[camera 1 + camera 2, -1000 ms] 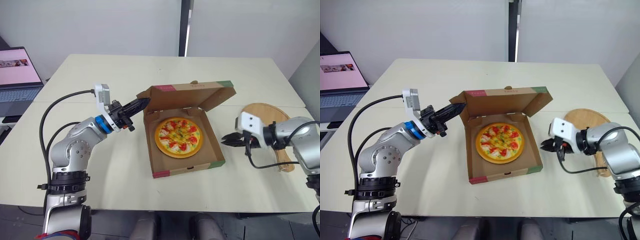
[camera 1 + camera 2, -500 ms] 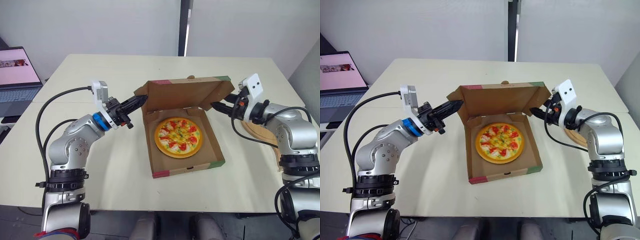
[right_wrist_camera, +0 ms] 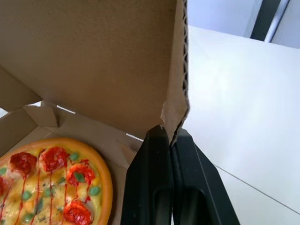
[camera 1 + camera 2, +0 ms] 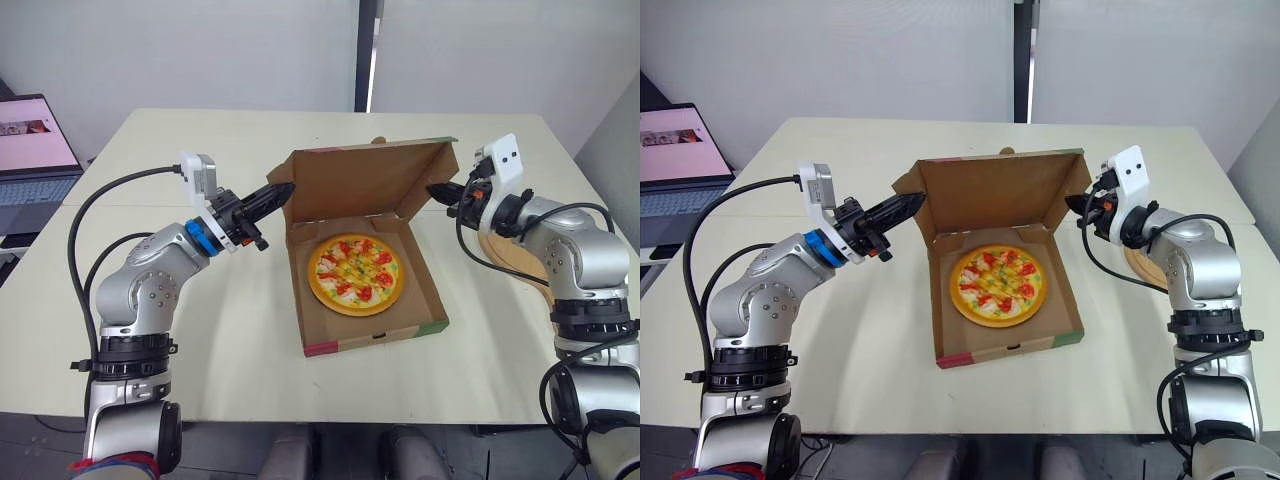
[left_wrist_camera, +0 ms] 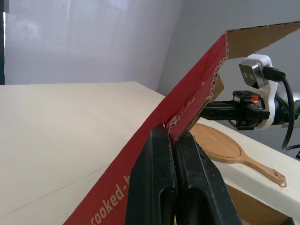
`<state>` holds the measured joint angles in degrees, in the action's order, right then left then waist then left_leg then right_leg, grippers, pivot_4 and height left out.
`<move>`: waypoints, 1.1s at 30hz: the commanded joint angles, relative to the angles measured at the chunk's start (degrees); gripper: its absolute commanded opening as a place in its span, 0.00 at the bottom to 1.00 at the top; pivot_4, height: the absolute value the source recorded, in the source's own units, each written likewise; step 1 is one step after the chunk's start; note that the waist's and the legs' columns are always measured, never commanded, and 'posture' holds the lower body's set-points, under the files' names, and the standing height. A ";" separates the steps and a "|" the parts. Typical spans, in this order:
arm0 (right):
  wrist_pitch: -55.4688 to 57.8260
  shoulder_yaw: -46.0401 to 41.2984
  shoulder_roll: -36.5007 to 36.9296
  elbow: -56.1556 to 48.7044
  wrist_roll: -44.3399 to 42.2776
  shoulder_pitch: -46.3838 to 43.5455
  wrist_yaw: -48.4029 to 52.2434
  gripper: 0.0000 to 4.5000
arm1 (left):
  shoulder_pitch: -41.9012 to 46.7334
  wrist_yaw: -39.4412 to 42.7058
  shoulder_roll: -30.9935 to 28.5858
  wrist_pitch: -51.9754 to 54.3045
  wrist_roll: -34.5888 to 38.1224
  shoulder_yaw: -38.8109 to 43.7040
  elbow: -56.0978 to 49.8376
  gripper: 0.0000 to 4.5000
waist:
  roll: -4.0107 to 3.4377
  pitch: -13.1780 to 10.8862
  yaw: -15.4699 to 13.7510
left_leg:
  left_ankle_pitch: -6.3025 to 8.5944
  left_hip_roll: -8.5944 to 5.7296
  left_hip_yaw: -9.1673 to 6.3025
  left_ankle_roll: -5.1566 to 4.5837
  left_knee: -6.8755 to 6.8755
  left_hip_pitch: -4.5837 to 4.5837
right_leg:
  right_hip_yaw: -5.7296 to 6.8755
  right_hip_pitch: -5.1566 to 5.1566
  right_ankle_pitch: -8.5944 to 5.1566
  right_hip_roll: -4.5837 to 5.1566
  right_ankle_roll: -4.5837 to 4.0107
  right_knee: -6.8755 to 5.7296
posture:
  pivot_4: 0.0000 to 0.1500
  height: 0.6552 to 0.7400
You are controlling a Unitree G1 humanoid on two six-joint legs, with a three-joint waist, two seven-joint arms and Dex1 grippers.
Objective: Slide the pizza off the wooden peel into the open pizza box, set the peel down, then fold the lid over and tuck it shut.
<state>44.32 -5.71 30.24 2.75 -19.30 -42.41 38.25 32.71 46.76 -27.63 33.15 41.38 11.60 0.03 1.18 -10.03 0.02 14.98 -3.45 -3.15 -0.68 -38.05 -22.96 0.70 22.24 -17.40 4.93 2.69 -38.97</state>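
The pizza (image 4: 357, 274) lies flat in the open cardboard box (image 4: 372, 336) at mid-table. The lid (image 4: 365, 182) stands nearly upright at the box's far side, its inner face toward me. My left gripper (image 4: 280, 192) is shut on the lid's left edge, with the red flap pinched between its fingers (image 5: 159, 154). My right gripper (image 4: 437, 190) is shut on the lid's right edge (image 3: 180, 70), behind the pizza (image 3: 51, 183) and to its right. The wooden peel (image 4: 512, 258) lies on the table to the right, partly behind my right arm.
An open laptop (image 4: 35, 160) sits on a separate surface at the far left. Bare table lies in front of the box and behind the lid. The peel's handle (image 5: 258, 164) points toward the table's near edge.
My right gripper rose from above the table by the box's right side and closed on the lid's right edge. The lid has swung up from leaning forward over the box to nearly upright.
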 commanded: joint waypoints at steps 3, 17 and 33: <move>1.15 -3.74 1.35 -4.54 -2.39 -0.63 -1.71 0.01 | 3.44 -0.61 1.98 -1.17 -0.79 -1.71 -1.68 0.00 | 0.00 0.00 -0.08 | 0.00 0.00 0.00 0.00 0.00 -0.01 | 0.00 0.00 0.00 0.00 0.00 0.00 | 1.00 0.86; 11.67 -9.19 5.08 -19.44 -7.86 4.20 -5.69 0.01 | 12.80 3.30 6.80 -7.29 -6.51 -5.06 12.31 0.00 | 0.01 0.00 0.12 | 0.00 0.01 0.03 -0.01 0.03 -0.03 | 0.01 0.03 0.00 -0.02 0.00 0.00 | 1.00 0.86; 13.73 -7.89 2.27 -22.71 -8.99 5.59 -10.33 0.01 | 13.39 0.67 7.18 -9.66 -11.71 -5.58 10.68 0.00 | 0.02 -0.01 0.24 | 0.00 0.01 0.04 -0.02 0.04 -0.03 | -0.02 0.05 0.00 -0.02 0.00 -0.01 | 1.00 0.86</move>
<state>58.55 -14.31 33.06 -16.34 -26.07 -36.22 27.56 46.12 48.04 -20.60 24.36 30.03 6.97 15.20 1.20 -10.04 0.27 14.99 -3.45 -3.11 -0.70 -38.00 -22.99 0.66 22.30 -17.40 4.92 2.69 -38.98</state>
